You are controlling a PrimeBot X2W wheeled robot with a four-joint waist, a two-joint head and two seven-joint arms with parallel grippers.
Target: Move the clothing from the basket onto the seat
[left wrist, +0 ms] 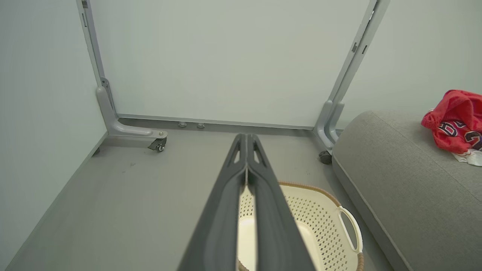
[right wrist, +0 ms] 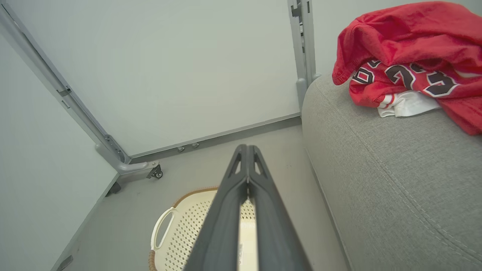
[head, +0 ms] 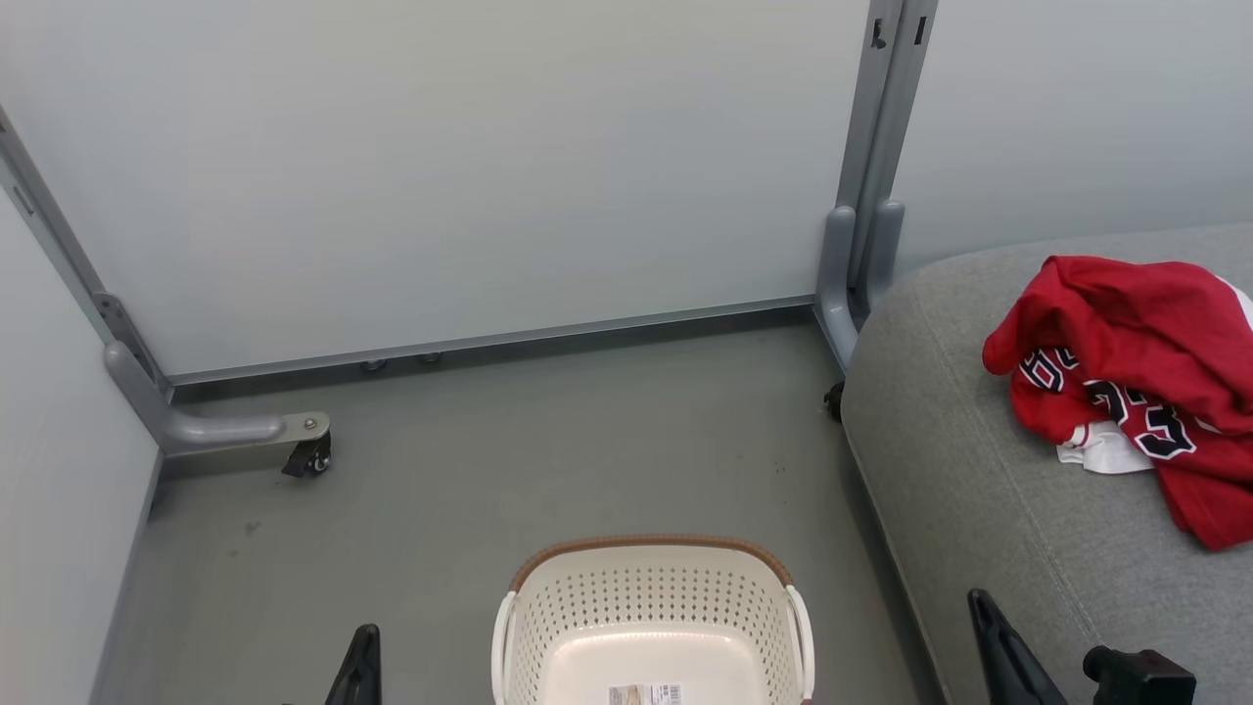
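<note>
Showed red basketball clothing [head: 1136,313], black "23" legible, heaped on grey fabric seat [head: 959,490]; cream perforated plastic basket [head: 651,597], floor label [head: 646,694] unreadable; left gripper [left wrist: 246,140] and right gripper [right wrist: 246,149] clenched, grasping nothing.

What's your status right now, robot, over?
Left gripper shut, empty. Right gripper shut, empty. Clothing heaped on seat; none seen in basket. No obstruction seen.

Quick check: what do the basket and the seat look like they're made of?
The basket: likely smooth cream plastic, glossy floor, punched holes, woven-look brown rim. The seat: grey woven upholstery fabric, matte, visible weave and stitched seam.
</note>
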